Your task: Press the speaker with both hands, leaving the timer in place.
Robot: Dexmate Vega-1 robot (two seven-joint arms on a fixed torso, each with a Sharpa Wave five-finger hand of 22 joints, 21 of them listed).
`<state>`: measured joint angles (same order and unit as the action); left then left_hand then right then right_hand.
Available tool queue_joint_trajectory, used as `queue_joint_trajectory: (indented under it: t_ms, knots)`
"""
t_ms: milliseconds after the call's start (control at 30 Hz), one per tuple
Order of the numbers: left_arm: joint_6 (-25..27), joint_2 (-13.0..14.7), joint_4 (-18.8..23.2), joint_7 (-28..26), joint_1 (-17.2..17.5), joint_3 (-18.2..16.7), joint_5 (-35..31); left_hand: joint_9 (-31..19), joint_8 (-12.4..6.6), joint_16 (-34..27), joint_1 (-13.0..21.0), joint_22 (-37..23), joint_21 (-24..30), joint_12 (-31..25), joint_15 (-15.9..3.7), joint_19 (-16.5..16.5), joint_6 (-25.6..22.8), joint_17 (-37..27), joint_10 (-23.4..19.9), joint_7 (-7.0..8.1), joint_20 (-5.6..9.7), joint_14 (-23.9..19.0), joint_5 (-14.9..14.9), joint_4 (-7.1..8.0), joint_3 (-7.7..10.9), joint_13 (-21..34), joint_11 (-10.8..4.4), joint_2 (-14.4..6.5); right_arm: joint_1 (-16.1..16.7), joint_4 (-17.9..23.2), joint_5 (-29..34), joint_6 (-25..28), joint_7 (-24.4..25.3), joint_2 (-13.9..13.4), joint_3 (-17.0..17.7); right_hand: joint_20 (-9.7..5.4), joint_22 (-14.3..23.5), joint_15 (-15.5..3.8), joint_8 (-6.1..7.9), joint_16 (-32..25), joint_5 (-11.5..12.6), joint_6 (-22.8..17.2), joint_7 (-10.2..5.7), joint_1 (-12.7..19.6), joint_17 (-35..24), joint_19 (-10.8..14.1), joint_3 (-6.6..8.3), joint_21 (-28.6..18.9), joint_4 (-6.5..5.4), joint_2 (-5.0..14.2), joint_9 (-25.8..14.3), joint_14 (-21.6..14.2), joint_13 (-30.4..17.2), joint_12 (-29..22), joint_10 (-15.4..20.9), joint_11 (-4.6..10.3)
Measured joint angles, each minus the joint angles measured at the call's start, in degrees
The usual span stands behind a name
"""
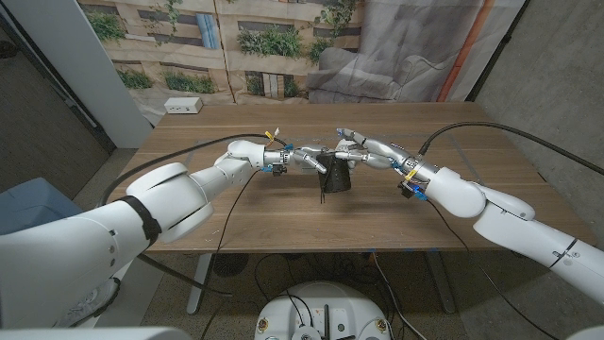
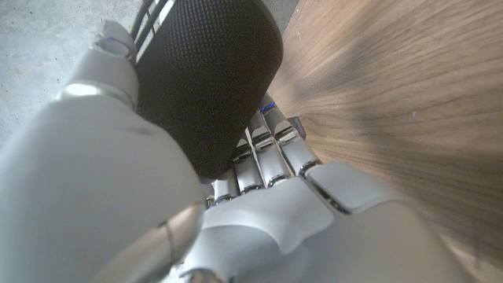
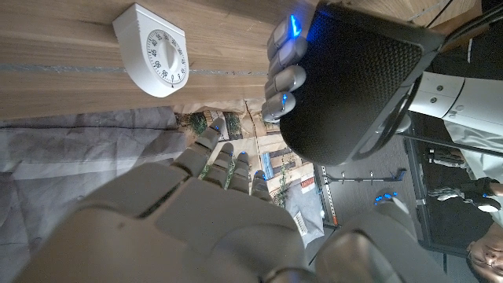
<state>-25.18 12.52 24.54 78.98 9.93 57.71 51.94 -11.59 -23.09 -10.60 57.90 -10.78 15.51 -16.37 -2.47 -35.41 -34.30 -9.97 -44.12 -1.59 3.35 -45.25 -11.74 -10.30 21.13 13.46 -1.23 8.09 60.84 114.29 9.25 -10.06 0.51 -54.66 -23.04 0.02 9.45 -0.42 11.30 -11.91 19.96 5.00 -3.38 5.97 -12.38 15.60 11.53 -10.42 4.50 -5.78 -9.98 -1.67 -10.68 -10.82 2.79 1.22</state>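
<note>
speaker (image 1: 336, 178): dark, upright at mid desk (image 1: 264, 222), between both hands.
left hand (image 1: 300, 158): fingers wrapped on its side, gripping.
right hand (image 1: 359, 151): fingers touch the top; it is open, not gripping.
advice: squeeze evenly, keep it upright.
timer (image 3: 153, 50): white, apart; leave it.

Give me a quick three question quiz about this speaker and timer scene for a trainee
1. True or false: both robot hands, left and right, are at the speaker.
2. The timer is: A) white, B) black, C) red.
3. Fill in: the speaker's mesh is ____.

Key: 1 true; 2 A; 3 black.
</note>
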Motion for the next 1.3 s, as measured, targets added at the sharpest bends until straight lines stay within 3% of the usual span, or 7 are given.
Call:
queue_joint_trajectory:
  t_ms: [833, 1300]
  knots:
    - [-2.6, 1.4, 2.5, 0.0, -0.5, -3.3, -3.2, 0.0, 0.55, 0.0, 0.0, 0.0, 0.0, 0.1, 0.21, 0.0, -0.4, -0.1, -0.3, -0.40, 0.00, -0.2, 0.0, -0.17, 0.17, 0.3, 0.30, 0.0, 1.2, -2.3, -1.3, -0.5, 5.2, 2.4, 2.4, 0.08, 0.0, -0.22, 0.44, -0.4, 0.4, -1.4, 0.01, 0.0, 0.0, 1.5, -0.23, -0.5, -0.24, -0.01, 0.0, -1.6, 0.0, -0.3, 1.3, 0.02]
    - [-5.3, 0.2, 0.1, -0.7, -1.7, -11.0, -10.5, 0.0, 0.40, 0.2, 0.0, 0.0, 0.0, 0.5, 0.18, 0.0, -0.4, 0.0, -0.3, -0.40, 0.00, -0.2, 0.0, -0.37, 0.37, 0.3, 0.31, 0.0, 0.6, -5.1, -4.4, -1.5, 7.5, 5.1, 3.1, -0.33, 0.0, -0.21, 0.44, -0.4, 0.4, -2.0, 0.01, -0.4, 0.0, 1.9, -0.27, -0.5, -0.28, 0.46, 0.0, -1.6, 0.0, -0.4, 1.6, 0.01]
